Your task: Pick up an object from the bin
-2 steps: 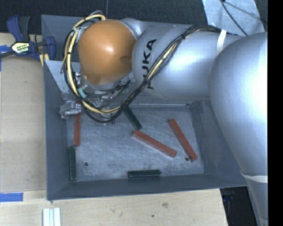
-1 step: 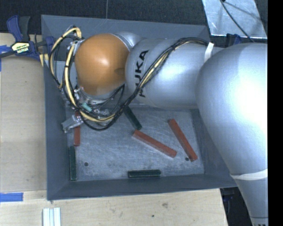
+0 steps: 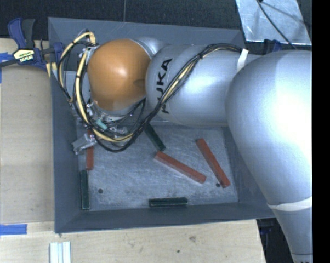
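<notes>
Looking down from the camera view, the arm (image 3: 209, 92) comes in from the right and lies across the back half of the grey bin (image 3: 66, 201). Its orange cover (image 3: 117, 73) is over the back left corner, with yellow and black cables (image 3: 77, 51) looped round it. The gripper (image 3: 84, 143) sits low beneath that cover, close to the bin's left wall. I cannot tell how far open it is, or whether it has hold of anything, because the wrist and cables hide its working end.

Right under the gripper lies a short red-brown stick (image 3: 89, 159), parallel to the left wall. Its upper end meets the metal of the gripper, but I cannot make out whether it is gripped or only lying there.

I count six sticks on the bin floor:
- **Red-brown, three:** the short one at the gripper, plus a long red-brown stick (image 3: 180, 167) and a second red-brown stick (image 3: 212, 162). These two lie slanted to the right of the middle, near each other but apart.
- **Dark, three:**
  - A dark stick by the left wall (image 3: 85, 189), just below the short red-brown one.
  - A dark stick by the front wall (image 3: 168, 202), lying flat along it.
  - A slanted dark stick (image 3: 154, 138) near the middle, with its upper end under the arm.
</notes>
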Controlling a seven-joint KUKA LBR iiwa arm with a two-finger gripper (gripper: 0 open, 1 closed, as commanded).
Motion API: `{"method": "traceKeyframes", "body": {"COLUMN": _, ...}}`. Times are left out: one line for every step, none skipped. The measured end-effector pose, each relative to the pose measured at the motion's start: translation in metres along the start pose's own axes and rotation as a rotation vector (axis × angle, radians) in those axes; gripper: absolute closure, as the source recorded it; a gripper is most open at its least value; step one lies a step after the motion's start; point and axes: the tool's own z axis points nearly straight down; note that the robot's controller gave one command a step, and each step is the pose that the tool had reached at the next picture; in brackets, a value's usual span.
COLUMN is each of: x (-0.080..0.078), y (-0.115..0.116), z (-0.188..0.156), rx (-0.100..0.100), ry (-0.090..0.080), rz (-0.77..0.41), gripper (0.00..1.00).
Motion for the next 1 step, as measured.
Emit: {"method": "traceKeyframes", "body": {"x": 0.0, "y": -0.0003, "z": -0.001, "rx": -0.001, "ry": 0.0, "rz": 0.001, "gripper": 1.0}}
